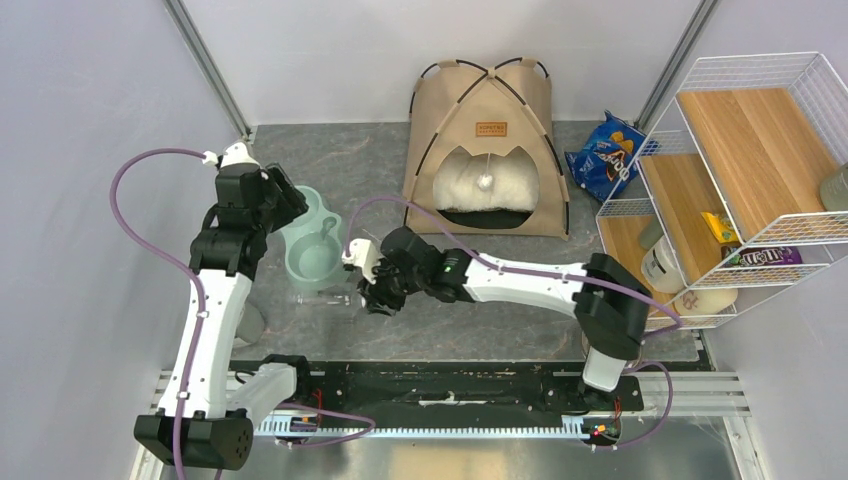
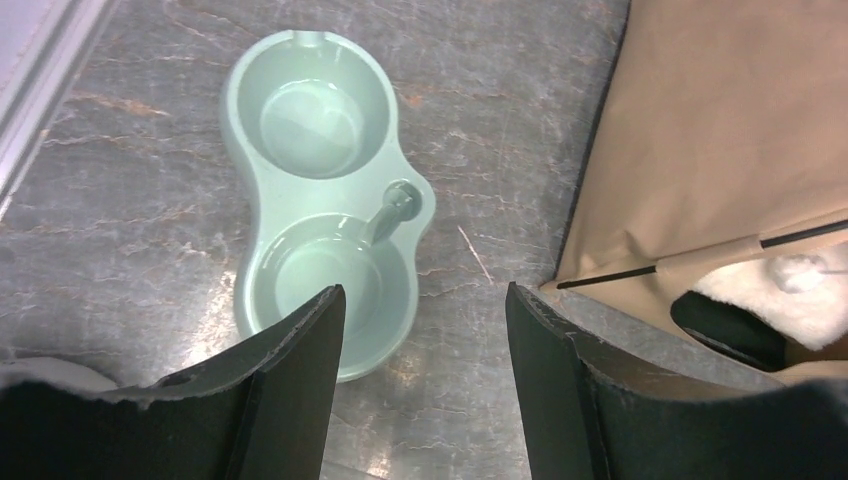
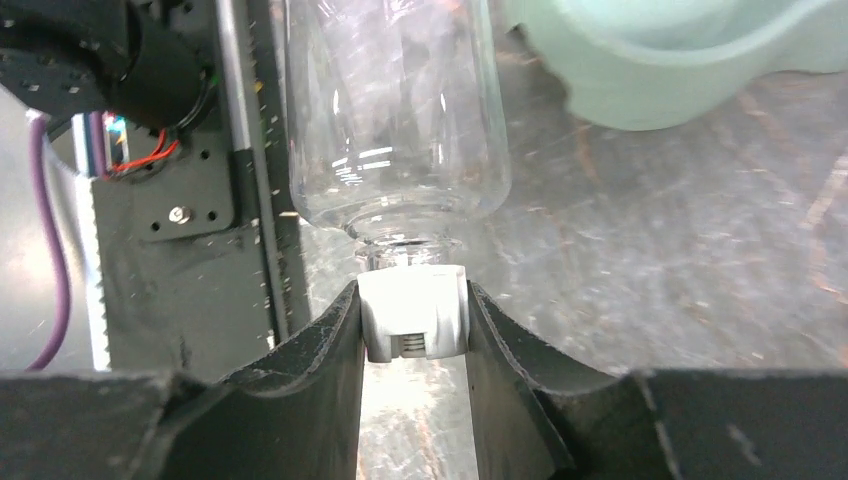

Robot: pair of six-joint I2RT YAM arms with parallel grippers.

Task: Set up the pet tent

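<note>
Rails (image 1: 450,385) of black metal run along the near edge of the bench. Just past them, near the middle, the right gripper (image 3: 412,295) is squeezed tight on the white cap (image 3: 413,318) of a clear bottle (image 3: 400,110). The bottle is held on its side above the gray bench top, with its body pointing toward the left edge. A little farther back sits a pale green double bowl (image 2: 330,195), flat on the bench, close to the bottle but not touching it. The left gripper (image 2: 425,295) hangs over the bowl with its two fingers wide apart and nothing between them. At the far edge, in the middle, stands the pet tent (image 1: 450,110). It is up, with thin black poles crossing on top. A fluffy white pillow (image 1: 465,175) lies inside, and a small white pompom (image 1: 484,182) hangs in the doorway. A blue snack bag (image 1: 607,155) lies right of the tent, beside a wire rack (image 1: 745,130) along the right edge.
</note>
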